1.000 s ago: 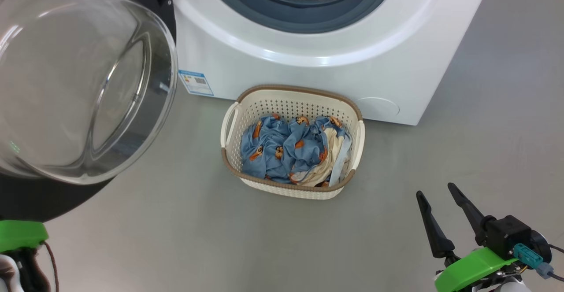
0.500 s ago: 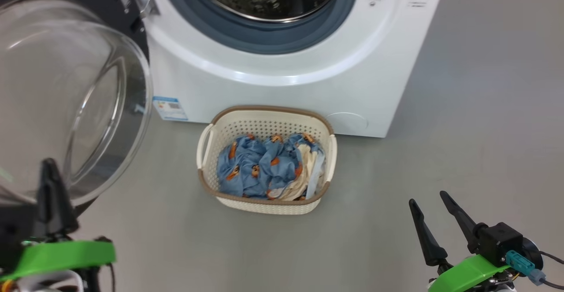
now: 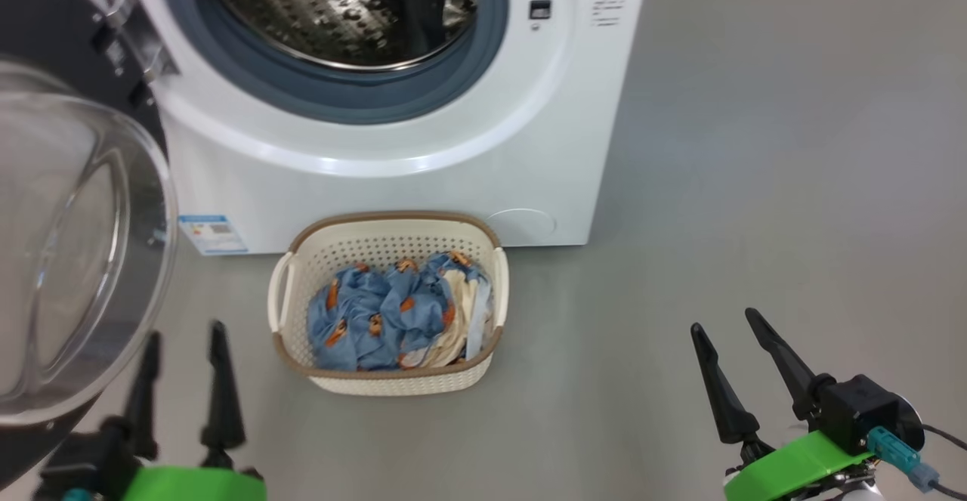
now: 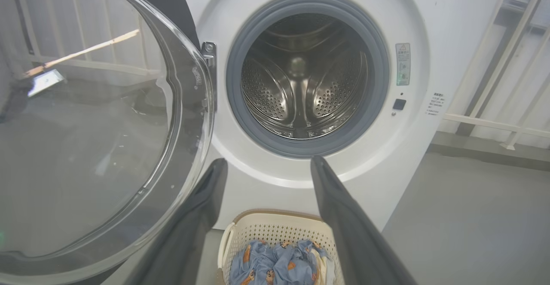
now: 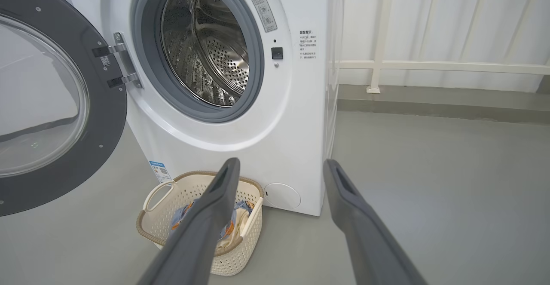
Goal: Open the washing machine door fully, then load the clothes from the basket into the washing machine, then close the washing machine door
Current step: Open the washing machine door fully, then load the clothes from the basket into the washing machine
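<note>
The door (image 3: 75, 259) hangs open at the left of the washer (image 3: 393, 161). The steel drum (image 3: 340, 2) shows, with nothing in it. So I think the first step is done and the clothes come next.

The basket (image 3: 393, 384) sits on the floor (image 3: 755, 184), right in front of the washer and below the drum. Its long side runs left to right, along the washer's front. The clothes (image 3: 378, 316) lie bunched up inside it, blue cloth at the left and middle, cream cloth at the right.

The left gripper (image 3: 185, 331) is wide and holds nothing. The right gripper (image 3: 723, 320) is wide too and holds nothing. Both point toward the washer.

The basket lies ahead of the left gripper and a bit to its right, and it is near. From the right gripper it lies off to the left, well apart. So the left arm is the nearer one, and I think it is the better one to reach for the clothes. It has to go forward, a little right, and down into the basket. The door is just beside that gripper, on its left, so the arm should take care not to bump the glass. After a grab, the clothes must go up and forward into the drum.
</note>
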Available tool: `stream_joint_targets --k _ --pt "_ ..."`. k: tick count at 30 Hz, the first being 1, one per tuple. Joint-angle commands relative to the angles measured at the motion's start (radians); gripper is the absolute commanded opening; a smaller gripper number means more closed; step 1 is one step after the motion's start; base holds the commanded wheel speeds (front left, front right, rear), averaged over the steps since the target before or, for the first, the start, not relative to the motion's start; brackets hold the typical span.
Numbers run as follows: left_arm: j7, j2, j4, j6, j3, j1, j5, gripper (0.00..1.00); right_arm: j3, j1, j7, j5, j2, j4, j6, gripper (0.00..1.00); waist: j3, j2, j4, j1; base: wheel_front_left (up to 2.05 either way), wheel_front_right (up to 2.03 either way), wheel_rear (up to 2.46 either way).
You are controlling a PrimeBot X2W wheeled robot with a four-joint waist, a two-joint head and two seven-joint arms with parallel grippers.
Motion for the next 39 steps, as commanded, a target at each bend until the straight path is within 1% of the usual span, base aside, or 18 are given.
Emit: stream_joint_targets --k 1,3,7,13,16,19,25,39 --pt "-0.005 0.02 -0.009 -0.012 0.016 0.009 0.011 1.0 0.02 0.012 -0.012 -0.008 0.001 -0.035 0.002 1.0 -0.022 0.0 -0.041 0.0 0.0 0.0 0.0" --pt "-0.005 0.037 0.007 -0.021 0.003 0.028 0.03 1.0 0.012 0.015 -0.012 -0.012 0.006 -0.047 0.002 1.0 -0.031 0.0 -0.056 0.0 0.0 0.0 0.0" --pt "-0.005 0.037 0.018 -0.029 0.006 0.053 0.018 1.0 0.005 0.026 -0.012 -0.022 0.01 -0.074 0.002 1.0 -0.047 0.0 -0.075 0.0 0.0 0.0 0.0" --pt "-0.005 0.036 0.028 -0.034 0.011 0.078 0.032 1.0 -0.007 0.05 -0.012 -0.026 0.015 -0.093 0.002 1.0 -0.06 0.0 -0.085 0.0 0.0 0.0 0.0" --pt "-0.005 0.033 0.024 -0.034 0.009 0.083 0.039 1.0 -0.011 0.054 -0.012 -0.031 0.018 -0.099 0.002 1.0 -0.055 0.0 -0.083 0.0 0.0 0.0 0.0" --pt "-0.005 0.031 0.028 -0.022 0.014 0.089 0.057 1.0 -0.018 0.054 -0.012 -0.035 0.024 -0.105 0.002 1.0 -0.049 0.0 -0.081 0.0 0.0 0.0 0.0" --pt "-0.005 0.028 0.034 -0.022 0.019 0.092 0.069 1.0 -0.026 0.056 -0.012 -0.041 0.034 -0.11 0.002 1.0 -0.051 0.0 -0.073 0.0 0.0 0.0 0.0" --pt "-0.005 0.025 0.037 -0.038 0.028 0.078 0.082 1.0 -0.037 0.057 -0.012 -0.046 0.042 -0.115 0.002 1.0 -0.045 0.0 -0.057 0.0 0.0 0.0 0.0"
